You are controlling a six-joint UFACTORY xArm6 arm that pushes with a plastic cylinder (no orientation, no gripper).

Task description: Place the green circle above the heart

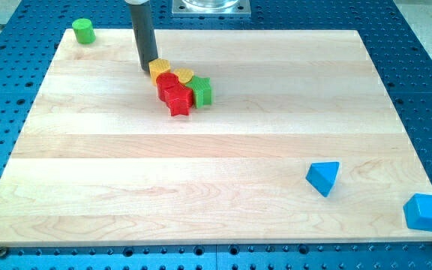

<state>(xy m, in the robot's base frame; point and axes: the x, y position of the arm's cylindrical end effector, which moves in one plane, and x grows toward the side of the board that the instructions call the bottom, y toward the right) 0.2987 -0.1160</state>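
Camera view: my tip touches a clustered yellow block; green circle sits far left.

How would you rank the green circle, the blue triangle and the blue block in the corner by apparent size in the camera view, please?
1. Blue corner block, largest, and clearly so.
2. Blue triangle, well behind.
3. Green circle, smallest.
The two blue blocks sit nearer the view's bottom, so nearness may exaggerate their size over the circle.

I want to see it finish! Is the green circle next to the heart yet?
Not yet. The round green block sits alone at the wooden board's top-left corner. My tip touches the yellow block in the clustered pile, far from it. The whole push remains.
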